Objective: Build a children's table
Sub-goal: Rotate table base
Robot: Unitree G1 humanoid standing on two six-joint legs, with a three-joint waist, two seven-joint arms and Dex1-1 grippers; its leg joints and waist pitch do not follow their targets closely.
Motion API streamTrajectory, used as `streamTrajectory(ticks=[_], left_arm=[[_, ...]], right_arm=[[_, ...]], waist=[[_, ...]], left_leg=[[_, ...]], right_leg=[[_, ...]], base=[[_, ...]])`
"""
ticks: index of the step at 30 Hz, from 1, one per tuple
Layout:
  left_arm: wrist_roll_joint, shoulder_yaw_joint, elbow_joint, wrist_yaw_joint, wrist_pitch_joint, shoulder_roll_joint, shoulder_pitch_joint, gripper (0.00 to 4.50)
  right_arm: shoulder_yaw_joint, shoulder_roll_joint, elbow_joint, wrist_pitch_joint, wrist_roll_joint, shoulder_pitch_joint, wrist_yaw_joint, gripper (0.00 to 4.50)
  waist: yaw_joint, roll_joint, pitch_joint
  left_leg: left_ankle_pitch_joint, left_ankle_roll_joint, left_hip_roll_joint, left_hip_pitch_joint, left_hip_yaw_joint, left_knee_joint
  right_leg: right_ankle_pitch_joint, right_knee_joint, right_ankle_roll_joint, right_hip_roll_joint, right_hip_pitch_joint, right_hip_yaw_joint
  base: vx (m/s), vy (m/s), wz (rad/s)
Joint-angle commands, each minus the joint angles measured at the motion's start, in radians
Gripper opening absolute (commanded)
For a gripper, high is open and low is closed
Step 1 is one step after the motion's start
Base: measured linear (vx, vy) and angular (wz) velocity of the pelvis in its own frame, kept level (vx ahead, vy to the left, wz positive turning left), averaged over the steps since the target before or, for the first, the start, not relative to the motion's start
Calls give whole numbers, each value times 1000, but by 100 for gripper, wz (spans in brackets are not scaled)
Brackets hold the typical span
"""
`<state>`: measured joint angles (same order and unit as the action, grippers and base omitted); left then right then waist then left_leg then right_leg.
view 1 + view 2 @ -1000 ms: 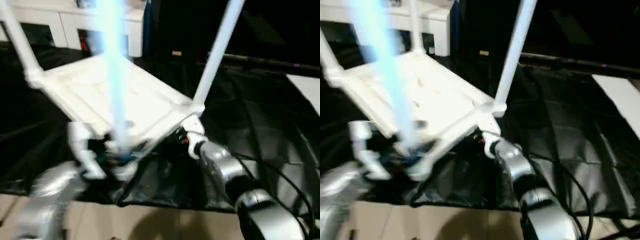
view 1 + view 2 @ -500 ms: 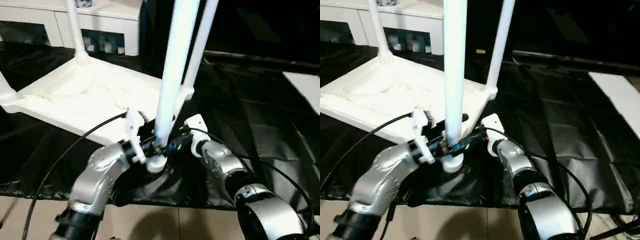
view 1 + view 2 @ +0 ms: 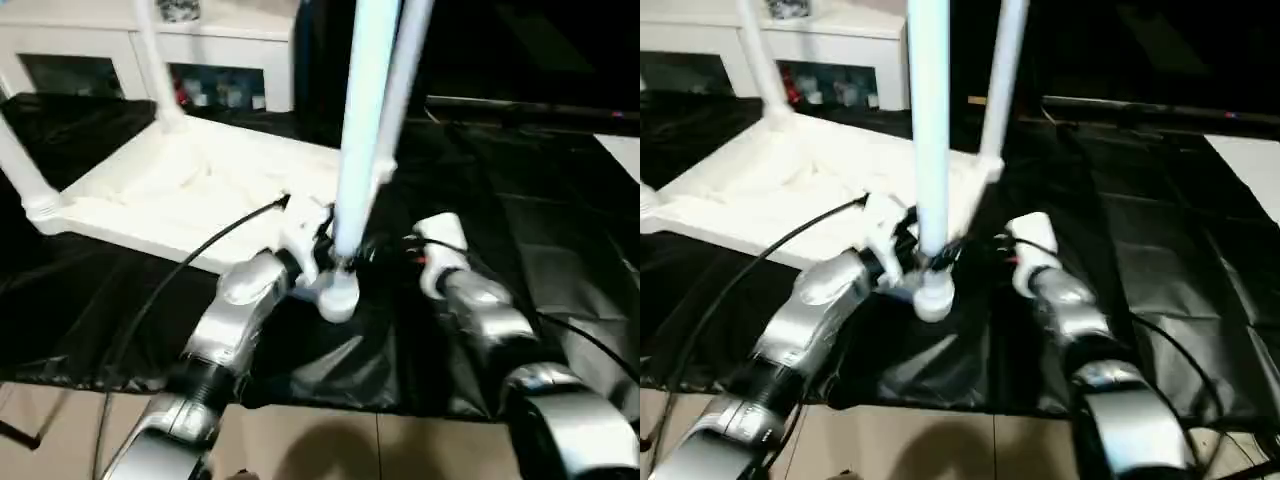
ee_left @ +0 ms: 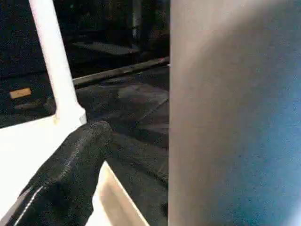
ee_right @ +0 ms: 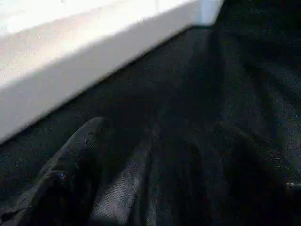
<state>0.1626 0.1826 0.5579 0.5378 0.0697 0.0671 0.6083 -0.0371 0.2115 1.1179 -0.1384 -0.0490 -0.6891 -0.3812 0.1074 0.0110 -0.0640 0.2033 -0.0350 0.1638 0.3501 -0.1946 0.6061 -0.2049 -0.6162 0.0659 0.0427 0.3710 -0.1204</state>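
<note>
The fourth leg point(image 3: 362, 130) stands upright against your open left hand point(image 3: 330, 258), seated in the corner of the upturned tabletop point(image 3: 180, 195) on the black worktop point(image 3: 560, 230), with your right hand point(image 3: 425, 262) spread beside it; a tilt risks missing the socket.

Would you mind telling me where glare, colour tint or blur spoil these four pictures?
Left eye view: the near leg glows bluish and the tabletop underside is washed out, its ribs barely readable. Right eye view: same glare, slightly soft throughout. Left wrist view: that leg sits too close, an unfocused grey-blue slab. Right wrist view: dim and smeared, with the black cloth nearly featureless.
</note>
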Motion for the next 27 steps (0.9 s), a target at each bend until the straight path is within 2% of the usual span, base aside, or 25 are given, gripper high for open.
streamTrajectory(ticks=[1, 2, 3, 4, 5, 6, 7, 8, 10, 11, 12, 13, 14, 15, 16, 17, 18, 19, 21, 22, 23, 24, 25, 27], left_arm=[[-9, -20, 28, -21, 0, 0, 11, 444], [-10, -24, 37, -23, 13, -14, 5, 444], [-12, -23, 39, -20, 26, -19, -1, 444], [-8, -22, 24, -11, 30, -22, -15, 444], [3, -22, -2, 4, 28, -23, -36, 444], [33, -16, -75, 47, 3, -11, -96, 444], [45, -14, -99, 64, -5, -5, -118, 444], [57, -19, -130, 65, 7, -1, -151, 444], [61, -26, -144, 51, 26, -1, -172, 444], [76, -42, -189, 42, 20, 5, -210, 444], [76, -42, -189, 42, 20, 5, -210, 444], [111, -66, -298, 38, -1, 25, -296, 444], [123, -71, -339, 42, -10, 33, -328, 444], [133, -74, -382, 46, -20, 42, -360, 444], [149, -77, -445, 54, -43, 57, -404, 444], [169, -82, -525, 60, -74, 72, -462, 444], [169, -82, -525, 60, -74, 72, -462, 444], [179, -87, -579, 57, -90, 82, -506, 444], [180, -101, -637, 38, -88, 88, -567, 444], [146, -139, -679, -44, -114, 89, -632, 444], [143, -142, -682, -50, -117, 88, -636, 444], [123, -165, -699, -95, -126, 82, -659, 444], [104, -201, -716, -148, -111, 65, -684, 444], [40, -257, -733, -245, -129, 53, -714, 444]], right_arm=[[-13, 5, -27, -12, -15, 6, -10, 383], [-20, 9, -47, -19, -20, 21, -11, 383], [-24, 9, -58, -21, -23, 27, -12, 383], [-27, 10, -74, -21, -26, 36, -14, 383], [-30, 10, -91, -20, -30, 46, -16, 383], [-33, 7, -146, -12, -40, 78, -24, 383], [-33, 6, -167, -8, -42, 90, -27, 383], [-30, 5, -205, -1, -43, 113, -28, 383], [-27, 6, -233, 4, -44, 130, -27, 383], [-24, 2, -293, 18, -52, 162, -32, 383], [-24, 2, -293, 18, -52, 162, -32, 383], [-23, -5, -421, 49, -69, 232, -32, 383], [-21, -8, -473, 63, -76, 260, -35, 383], [-18, -10, -519, 73, -80, 285, -36, 383], [-15, -12, -574, 85, -83, 314, -32, 383], [-12, -15, -634, 104, -87, 346, -23, 383], [-12, -15, -634, 104, -87, 346, -23, 383], [-12, -20, -674, 118, -89, 367, -13, 383], [-12, -29, -727, 138, -94, 395, 2, 383], [-9, -40, -794, 183, -91, 424, 29, 383], [-9, -41, -801, 188, -90, 426, 31, 383], [-6, -44, -842, 222, -87, 443, 43, 383], [-1, -47, -886, 258, -84, 461, 55, 383], [10, -56, -943, 291, -78, 491, 70, 383]], waist=[[8, -4, 76], [14, 28, 77], [12, 22, 78], [15, 15, 80], [17, 17, 83], [16, 26, 82], [19, 25, 88], [19, 34, 94], [15, 36, 94], [14, 29, 94], [17, 32, 96], [18, 25, 93], [15, 13, 92], [14, 12, 87], [13, 22, 81], [9, 21, 79], [9, 10, 75], [7, 16, 71], [3, 15, 66], [1, 15, 65], [0, 16, 67], [-2, 16, 64], [-7, 11, 60], [-10, 10, 60]], left_leg=[[104, 69, 82, 3, 44, -57], [103, 73, 79, 5, 47, -52], [103, 80, 80, 5, 44, -52], [93, 94, 78, 7, 43, -51], [82, 101, 79, 11, 45, -50], [70, 118, 81, 15, 44, -48], [53, 123, 84, 20, 46, -47], [21, 145, 83, 21, 44, -41], [13, 163, 84, 24, 45, -39], [20, 163, 83, 24, 43, -39], [20, 159, 87, 25, 47, -39], [26, 163, 92, 29, 47, -41], [33, 163, 95, 30, 45, -43], [39, 163, 93, 29, 44, -45], [78, 145, 92, 26, 43, -49], [92, 136, 89, 24, 41, -50], [110, 121, 90, 24, 42, -55], [136, 107, 87, 19, 39, -57], [160, 88, 90, 17, 41, -62], [178, 79, 87, 12, 40, -65], [178, 71, 92, 11, 42, -65], [186, 71, 92, 13, 43, -68], [204, 64, 87, 12, 42, -70], [218, 55, 85, 10, 42, -70]], right_leg=[[-110, 77, 166, 142, -60, 83], [-143, 78, 164, 146, -58, 82], [-147, 87, 154, 142, -57, 81], [-136, 81, 148, 135, -57, 80], [-124, 75, 148, 137, -59, 80], [-118, 78, 139, 136, -53, 78], [-100, 70, 137, 139, -58, 77], [-63, 67, 132, 132, -48, 74], [-28, 65, 132, 126, -42, 72], [-38, 68, 129, 125, -42, 72], [-35, 63, 127, 131, -46, 73], [-56, 63, 123, 134, -42, 74], [-73, 65, 116, 134, -40, 75], [-104, 69, 114, 132, -38, 74], [-199, 82, 89, 131, -30, 75], [-232, 87, 82, 126, -27, 75], [-277, 89, 73, 130, -29, 77], [-337, 102, 58, 126, -21, 77], [-367, 106, 42, 125, -20, 79], [-394, 113, 27, 121, -17, 78], [-373, 107, 29, 121, -19, 80], [-374, 110, 26, 121, -17, 79], [-403, 117, 7, 121, -18, 78], [-418, 123, -9, 120, -17, 77]], base=[[0, 0, 0], [0, 0, 0], [0, 0, 0], [0, 0, 0], [0, 0, 0], [0, 0, 0], [0, 0, 0], [0, 0, 0], [0, 0, 0], [0, 0, 0], [0, 0, 0], [0, 0, 0], [0, 0, 0], [0, 0, 0], [0, 0, 0], [0, 0, 0], [0, 0, 0], [0, 0, 0], [0, 0, 0], [0, 0, 0], [0, 0, 0], [0, 0, 0], [0, 0, 0], [0, 0, 0]])
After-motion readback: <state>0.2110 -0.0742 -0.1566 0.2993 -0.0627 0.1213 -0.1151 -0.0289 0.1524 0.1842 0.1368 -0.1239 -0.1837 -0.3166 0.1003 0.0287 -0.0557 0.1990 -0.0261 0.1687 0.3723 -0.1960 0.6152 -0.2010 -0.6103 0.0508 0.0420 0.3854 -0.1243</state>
